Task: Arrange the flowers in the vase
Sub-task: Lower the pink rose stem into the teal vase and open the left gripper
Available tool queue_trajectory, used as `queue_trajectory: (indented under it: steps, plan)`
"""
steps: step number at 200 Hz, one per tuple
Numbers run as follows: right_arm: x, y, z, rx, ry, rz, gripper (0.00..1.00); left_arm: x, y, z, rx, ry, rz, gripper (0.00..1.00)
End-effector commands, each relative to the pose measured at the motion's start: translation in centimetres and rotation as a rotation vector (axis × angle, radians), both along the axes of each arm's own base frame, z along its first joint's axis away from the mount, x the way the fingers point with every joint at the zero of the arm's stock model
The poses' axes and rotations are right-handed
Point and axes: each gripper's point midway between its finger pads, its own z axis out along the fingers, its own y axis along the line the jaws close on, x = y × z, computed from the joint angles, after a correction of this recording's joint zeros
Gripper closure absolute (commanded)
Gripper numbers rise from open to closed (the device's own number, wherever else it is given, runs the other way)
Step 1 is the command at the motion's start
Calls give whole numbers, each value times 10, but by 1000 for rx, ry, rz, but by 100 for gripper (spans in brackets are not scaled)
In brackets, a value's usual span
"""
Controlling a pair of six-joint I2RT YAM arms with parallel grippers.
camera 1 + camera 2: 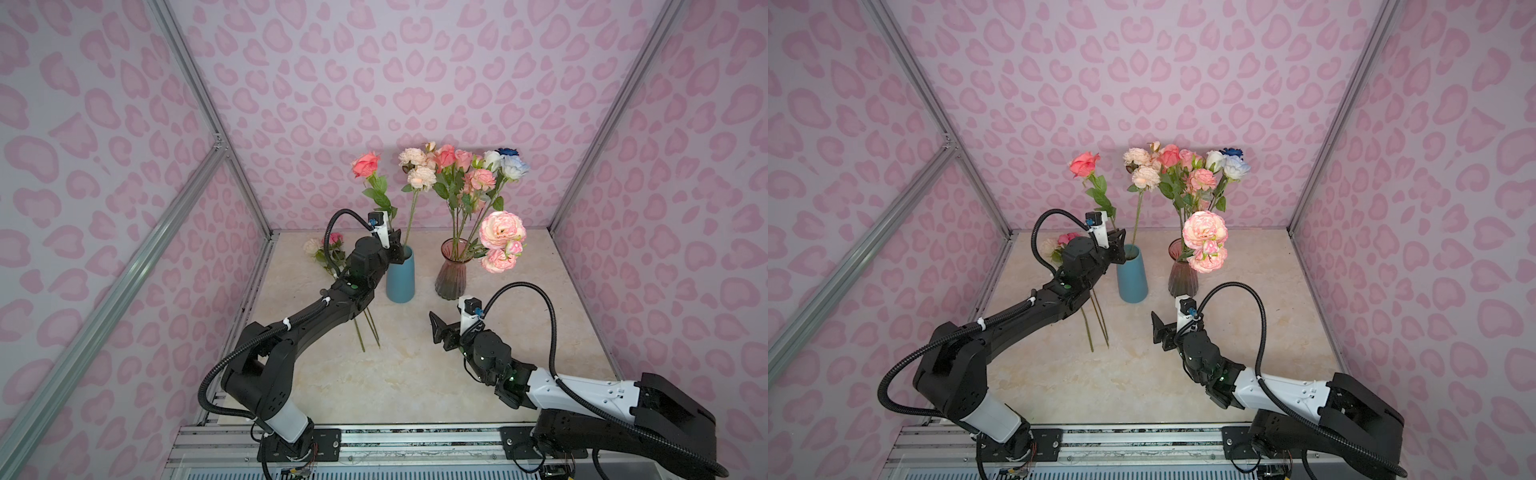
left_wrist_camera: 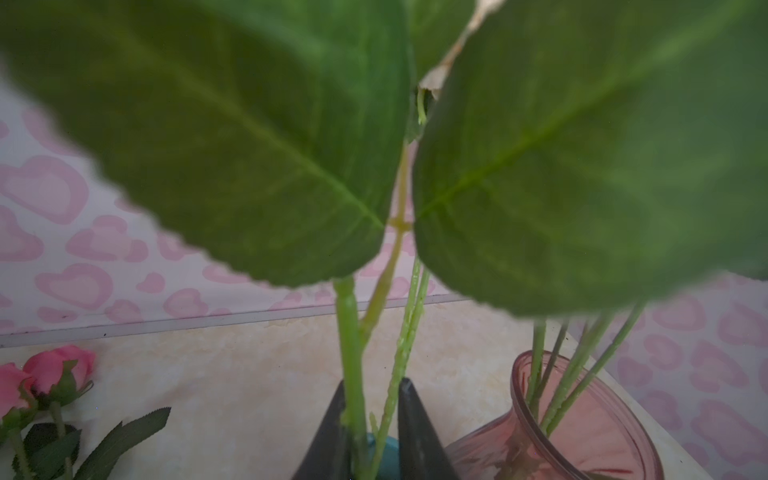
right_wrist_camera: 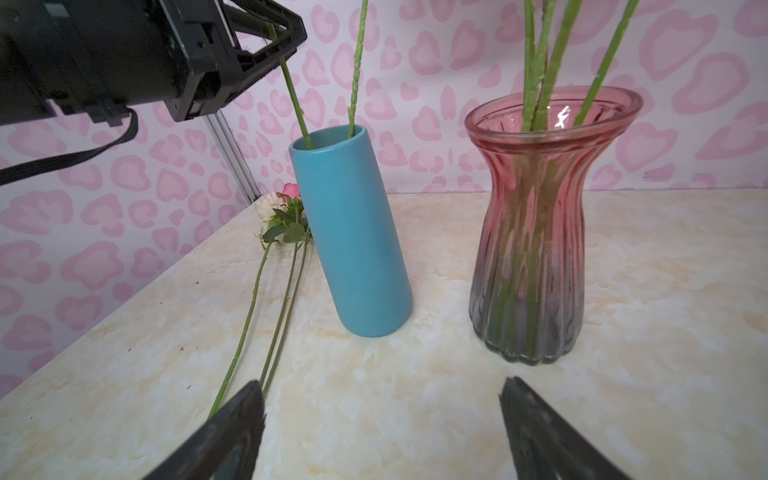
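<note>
Mostly, the flowers are already in. A full bunch of pink, coral, cream and blue heads on long green stems stands in the pink glass vase, with a large ruffled peony leaning out low past its rim. A coral rose and a cream peony stand upright in the blue vase just beside it. What looks left is a few loose stems lying flat on the bench beside the blue vase, with their pink and cream heads toward the back wall. The left hand sits at the blue vase's mouth, jaws narrowly apart with the rose's stem between them, so the rose seems placed rather than pinched. The right hand hovers empty and wide in front of the vases.
</note>
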Motion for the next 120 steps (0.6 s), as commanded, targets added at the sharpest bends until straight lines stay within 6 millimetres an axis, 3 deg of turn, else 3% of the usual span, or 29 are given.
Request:
queue_trajectory:
  steps: [1,53,66,120]
  plan:
    - [2,-2,3,-2,-12,-18,11,-3,2,9,10,4,6,75]
    - [2,0,3,-1,-7,-14,11,-13,4,11,50,56,-6,65]
    - [2,0,2,0,-6,-14,11,-18,8,12,68,70,-6,54]
    - [3,-2,2,10,-3,-25,11,-35,11,15,133,57,-50,44]
